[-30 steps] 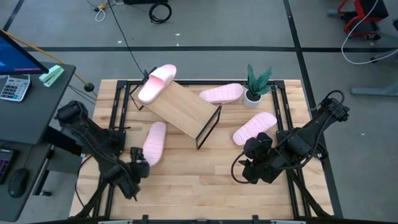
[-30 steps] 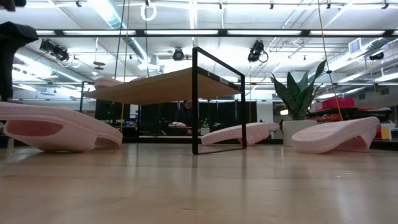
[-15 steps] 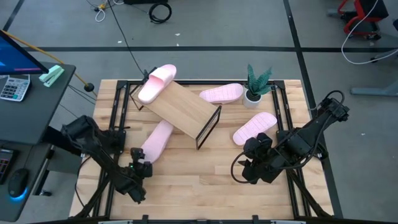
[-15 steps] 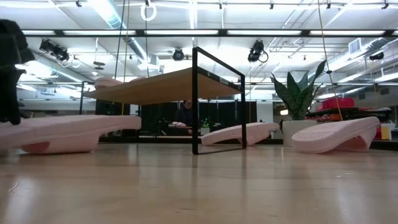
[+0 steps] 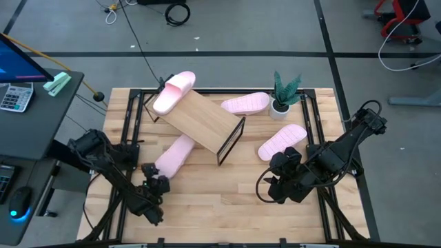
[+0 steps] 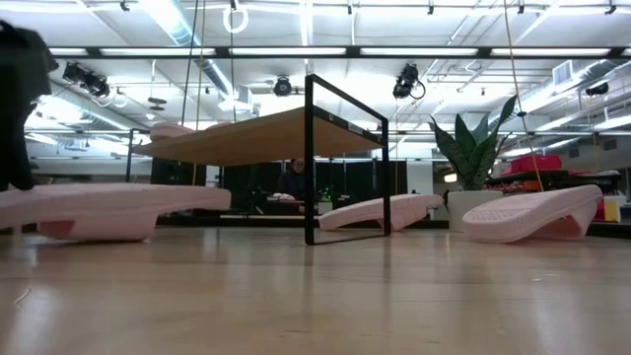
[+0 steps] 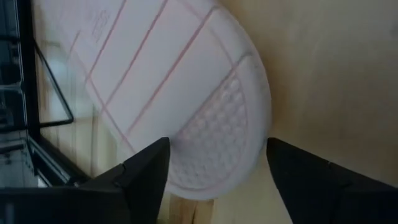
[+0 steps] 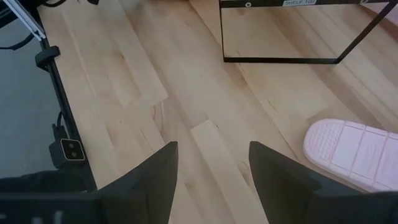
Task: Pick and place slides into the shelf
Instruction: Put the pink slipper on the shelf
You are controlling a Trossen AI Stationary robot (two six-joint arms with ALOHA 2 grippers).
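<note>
The big slatted wooden counter was seen from above. The low shelf with a light wooden plank top and thin black wire ends stood slanted on it. Four pale pink foam slides were seen: one on the shelf's far end, one partly under the shelf, two beside it. The left gripper was placed at the second slide's end, fingers spread either side, not clenched. The right gripper was held above bare wood, fingers apart, nothing grasped.
</note>
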